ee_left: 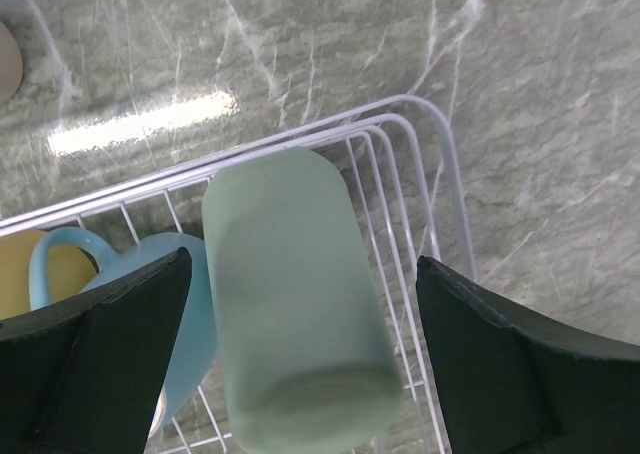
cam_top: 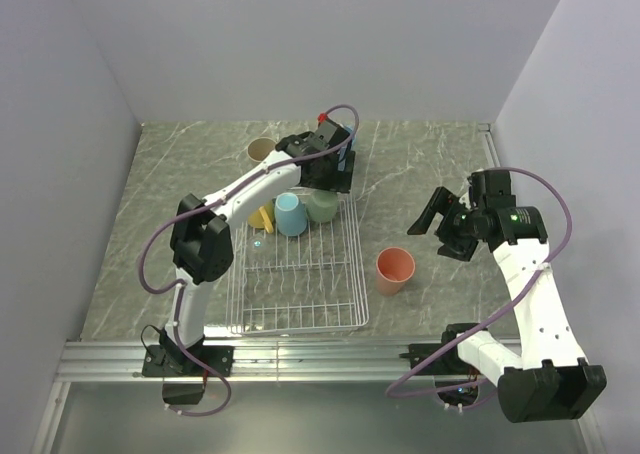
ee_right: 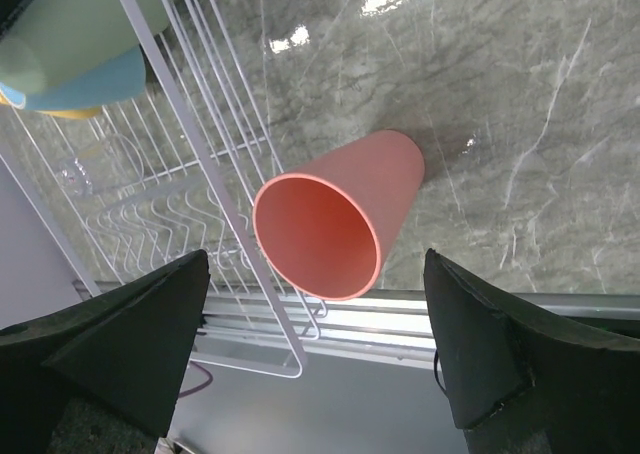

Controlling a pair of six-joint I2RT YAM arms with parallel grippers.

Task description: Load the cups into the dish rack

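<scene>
Left jaws [ee_left: 302,264]: wide open, empty, one finger on each side of the green cup [ee_left: 290,294], not touching it.
Green cup: bottom up in the rack's [cam_top: 300,284] far right corner, right beside the light-blue mug [ee_left: 150,284].
Right jaws [ee_right: 315,259]: spread wide, empty, hovering over the pink cup [ee_right: 340,214].
Pink cup: upright on the tabletop [cam_top: 430,164], just right of the rack.
Beige cup [cam_top: 260,151]: out on the tabletop beyond the rack.
Best move: the left arm should lift straight up so neither finger clips the green cup. The right should come down centred and pinch the pink cup's wall.
</scene>
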